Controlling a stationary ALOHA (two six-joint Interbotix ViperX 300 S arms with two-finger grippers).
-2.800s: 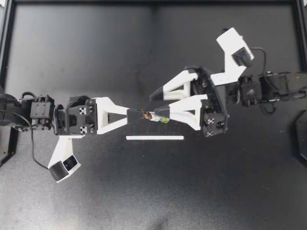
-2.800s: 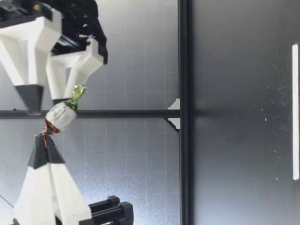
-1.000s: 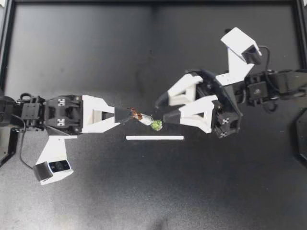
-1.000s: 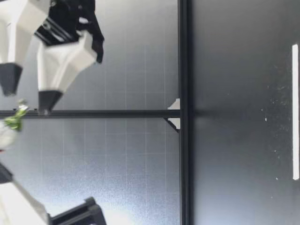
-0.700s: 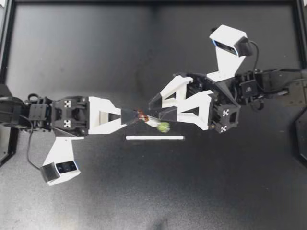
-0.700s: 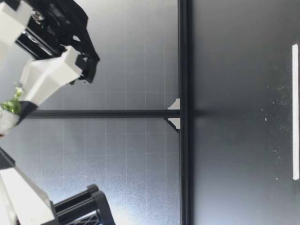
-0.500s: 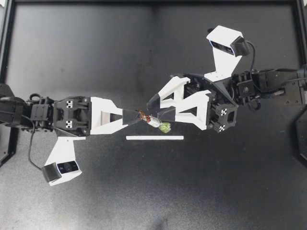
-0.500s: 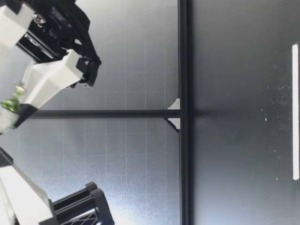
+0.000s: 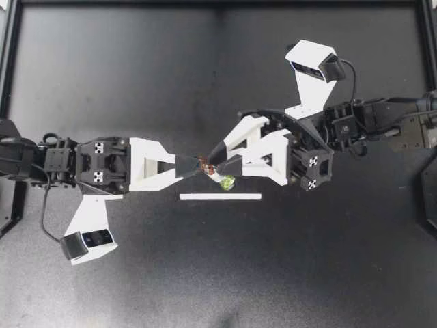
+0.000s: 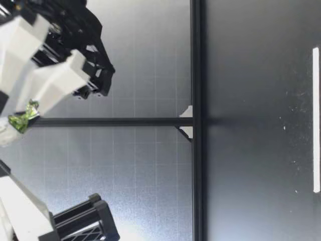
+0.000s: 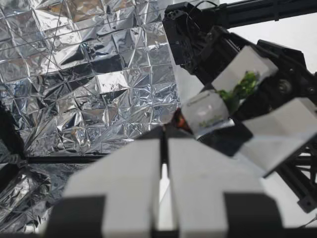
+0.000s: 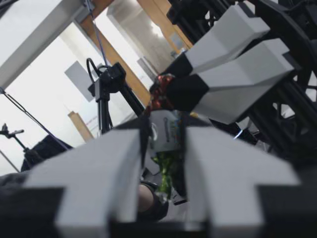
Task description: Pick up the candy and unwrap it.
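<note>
The candy (image 9: 222, 178) hangs in the air above the table's middle: a white body with a red twist at one end and a green twist at the other. My left gripper (image 9: 198, 166) is shut on the red twist (image 11: 178, 119). My right gripper (image 9: 218, 164) comes in from the opposite side, its fingers closing around the white body (image 12: 166, 131) from both sides. The green twist (image 12: 165, 171) pokes out below those fingers. In the low view the candy (image 10: 21, 120) sits high above the table, beside my right gripper's white fingers (image 10: 52, 85).
A white strip (image 9: 220, 197) lies on the black table just in front of the grippers, also seen as a white strip (image 10: 315, 119) in the low view. A black frame rail (image 10: 195, 165) borders the table. Crinkled foil (image 11: 74, 74) stands behind.
My right gripper has moved left onto the candy and narrowed its fingers around the white body. My left gripper has kept its hold on the red twist, shifting only slightly.
</note>
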